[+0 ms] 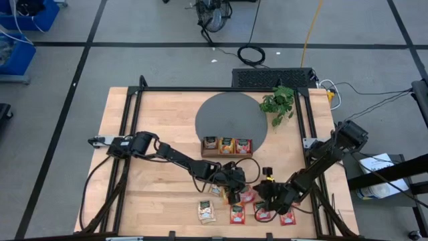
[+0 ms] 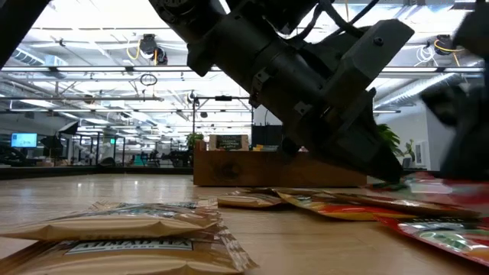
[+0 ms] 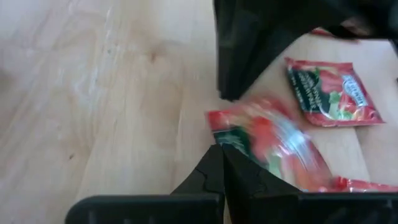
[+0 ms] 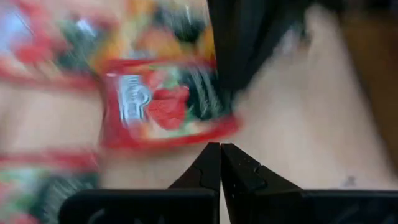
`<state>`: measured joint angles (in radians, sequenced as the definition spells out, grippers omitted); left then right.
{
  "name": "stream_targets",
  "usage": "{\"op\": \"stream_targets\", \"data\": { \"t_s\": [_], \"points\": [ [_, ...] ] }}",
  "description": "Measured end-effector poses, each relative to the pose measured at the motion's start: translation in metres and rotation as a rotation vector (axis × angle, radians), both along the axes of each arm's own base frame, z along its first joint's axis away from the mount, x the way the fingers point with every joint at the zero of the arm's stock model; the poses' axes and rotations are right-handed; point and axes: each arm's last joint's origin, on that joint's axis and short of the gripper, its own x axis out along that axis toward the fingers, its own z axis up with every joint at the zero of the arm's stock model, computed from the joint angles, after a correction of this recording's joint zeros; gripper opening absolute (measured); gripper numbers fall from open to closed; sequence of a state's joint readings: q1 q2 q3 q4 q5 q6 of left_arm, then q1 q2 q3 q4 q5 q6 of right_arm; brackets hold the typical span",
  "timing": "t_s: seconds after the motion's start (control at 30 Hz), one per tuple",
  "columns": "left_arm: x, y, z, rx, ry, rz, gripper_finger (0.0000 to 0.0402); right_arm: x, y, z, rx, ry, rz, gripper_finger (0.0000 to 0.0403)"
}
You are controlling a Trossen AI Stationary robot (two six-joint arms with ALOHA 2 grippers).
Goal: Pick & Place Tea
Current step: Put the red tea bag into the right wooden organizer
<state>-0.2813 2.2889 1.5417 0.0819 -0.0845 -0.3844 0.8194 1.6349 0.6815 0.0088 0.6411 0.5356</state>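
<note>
A red tea sachet [image 1: 247, 195] lies between my two grippers near the table's front edge; it is blurred in both wrist views [image 3: 273, 143] [image 4: 161, 106]. My left gripper [image 1: 235, 194] reaches it from the left, and its fingers are shut. My right gripper [image 1: 262, 195] comes from the right, also shut. Other sachets lie flat on the wood around them: three beige ones [image 1: 207, 211], a yellow-orange one and red ones [image 1: 237, 214] [image 1: 287, 216]. The wooden tray [image 1: 227, 152] holds three sachets standing in its slots. My left gripper [image 3: 221, 148] is shut at a corner of the red sachet's edge [image 3: 217, 134], which reaches only the fingertips. The fingers slant down from the table's left. The rest of the sachet spreads away beyond them, low over the wood. My right gripper [image 4: 221, 146] is shut with its fingertips at the sachet's near edge [image 4: 211, 138], slanting down from the table's right. Blur hides whether the edge lies between the fingers or only against them. My left gripper's fingers [image 4: 230, 68] cover the same side of the sachet farther along.
The tray stands on a dark round mat [image 1: 221, 114] at mid table, with a small green plant [image 1: 279, 104] behind it on the right. A black frame [image 1: 134, 134] runs along the table's sides. Bare wood lies to the left of the sachets.
</note>
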Motion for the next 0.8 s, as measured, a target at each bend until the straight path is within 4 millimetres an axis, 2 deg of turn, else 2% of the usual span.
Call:
{"op": "stream_targets", "data": {
  "t_s": [0.1,0.23,0.43,0.6,0.7,0.8],
  "points": [
    [0.000,0.000,0.007,0.011,-0.017,-0.008,0.0002,0.001,0.001,0.019,-0.005,-0.066,0.037,0.0000],
    [-0.002,0.000,0.021,0.029,-0.041,-0.015,0.0001,-0.001,0.000,0.033,0.005,-0.107,0.054,0.0000],
    [-0.006,-0.001,0.025,0.001,0.003,-0.026,0.0002,-0.003,0.003,0.037,0.091,-0.098,0.069,0.0006],
    [-0.011,0.000,0.019,-0.053,0.096,0.032,0.0005,0.004,0.019,0.029,0.241,-0.093,0.176,0.0010],
    [-0.013,0.000,0.016,-0.074,0.131,0.050,0.0003,0.009,0.029,0.014,0.253,-0.094,0.245,0.0003],
    [-0.012,0.000,0.017,-0.088,0.122,0.046,0.0006,0.015,0.028,-0.005,0.242,-0.039,0.251,0.0001]
  ]
}}
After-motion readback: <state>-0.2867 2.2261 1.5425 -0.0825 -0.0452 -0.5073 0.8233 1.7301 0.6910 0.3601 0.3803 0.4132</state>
